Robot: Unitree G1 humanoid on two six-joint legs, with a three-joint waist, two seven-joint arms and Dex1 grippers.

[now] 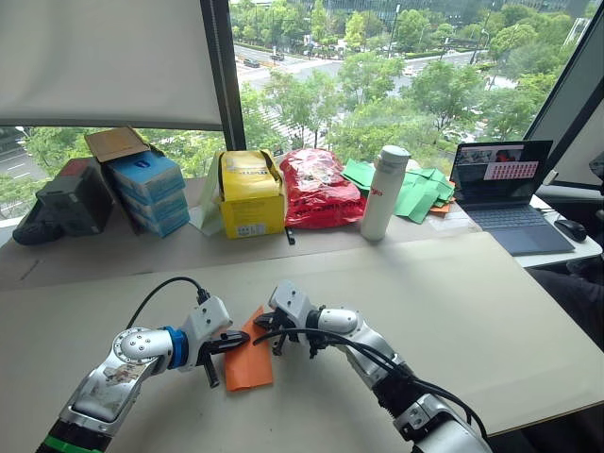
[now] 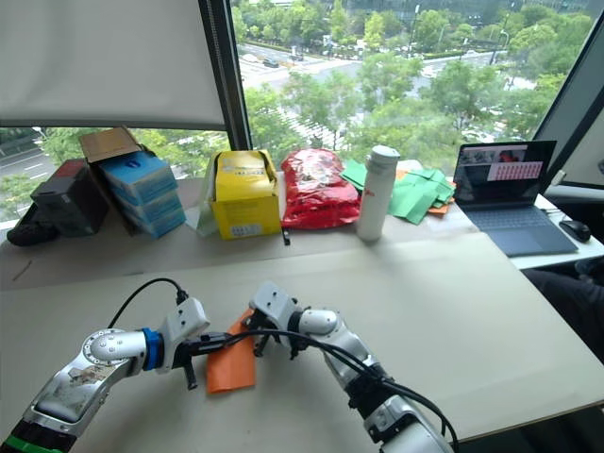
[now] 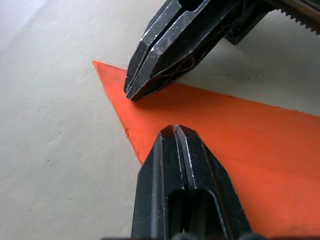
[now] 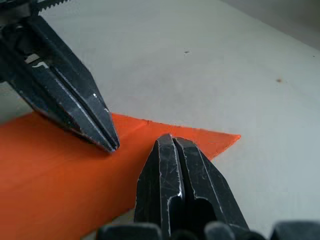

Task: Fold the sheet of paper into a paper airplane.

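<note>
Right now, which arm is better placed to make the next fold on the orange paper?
Probably the right. Its end effector, fingers shut, sits nearer the pointed corner of the orange paper, so it could work that corner. The left end effector, also shut, sits further in on the paper and could pin it flat.

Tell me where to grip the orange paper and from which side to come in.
Grip the pointed corner of the orange paper, coming in low along the table from beyond that tip. The paper lies flat, so only an edge or corner offers a hold, and a finger probably has to slide under it. Both the left gripper and right gripper are shut, tips on the paper near that corner.
</note>
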